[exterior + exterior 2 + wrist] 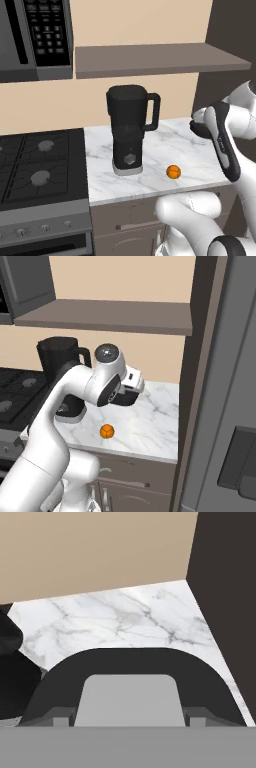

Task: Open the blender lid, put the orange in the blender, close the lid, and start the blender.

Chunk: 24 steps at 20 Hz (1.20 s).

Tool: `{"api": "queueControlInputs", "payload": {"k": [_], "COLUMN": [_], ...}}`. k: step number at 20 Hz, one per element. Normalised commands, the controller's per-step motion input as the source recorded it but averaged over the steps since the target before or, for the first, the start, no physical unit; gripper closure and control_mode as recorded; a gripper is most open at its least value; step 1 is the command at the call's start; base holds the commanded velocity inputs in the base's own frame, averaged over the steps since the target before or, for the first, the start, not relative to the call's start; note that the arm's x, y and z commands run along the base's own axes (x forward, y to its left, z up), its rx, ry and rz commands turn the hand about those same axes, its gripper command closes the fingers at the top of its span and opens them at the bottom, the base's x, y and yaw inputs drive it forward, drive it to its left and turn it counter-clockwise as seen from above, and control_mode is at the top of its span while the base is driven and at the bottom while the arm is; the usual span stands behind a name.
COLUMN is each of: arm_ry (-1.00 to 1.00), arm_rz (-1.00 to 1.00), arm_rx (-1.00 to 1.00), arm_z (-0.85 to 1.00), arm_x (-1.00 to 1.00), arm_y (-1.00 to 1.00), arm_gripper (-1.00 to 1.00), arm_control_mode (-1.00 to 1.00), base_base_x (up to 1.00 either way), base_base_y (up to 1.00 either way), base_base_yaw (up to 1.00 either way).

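claw (134, 387) state unclear; working at the blender lid (126, 90), the arm could knock the orange (173, 172) off the surface (165, 145).

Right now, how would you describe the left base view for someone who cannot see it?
A tall black blender stands on a marble counter, lid off, with a small orange near the front edge. A stove sits left, and a white robot arm rises right.

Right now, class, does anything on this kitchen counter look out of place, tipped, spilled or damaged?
Nothing stands out. The blender stands upright on the marble counter with its lid off, and the orange sits loose near the front edge, apart from it. No spill or damage is visible.
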Motion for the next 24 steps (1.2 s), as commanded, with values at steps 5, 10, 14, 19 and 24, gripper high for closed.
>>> {"api": "queueControlInputs", "payload": {"k": [5,10,14,19,24], "arm_ry": [0.07,0.11,0.14,0.11,0.01], "arm_rz": [0.00,0.00,0.00,0.00,0.00], "arm_rx": [-0.01,-0.01,0.00,0.00,0.00], "arm_z": [-0.79,-0.50,-0.48,-0.57,-0.31], "arm_x": [0.06,0.35,0.49,0.54,0.35], "arm_y": [-0.47,-0.31,-0.25,-0.14,-0.14], "arm_gripper": [1.00,1.00,1.00,1.00,1.00], "arm_control_mode": [-1.00,-1.00,-1.00,-1.00,-1.00], "base_base_x": [0.00,0.00,0.00,0.00,0.00], "base_base_y": [0.00,0.00,0.00,0.00,0.00], "base_base_yaw": [0.00,0.00,0.00,0.00,0.00]}}
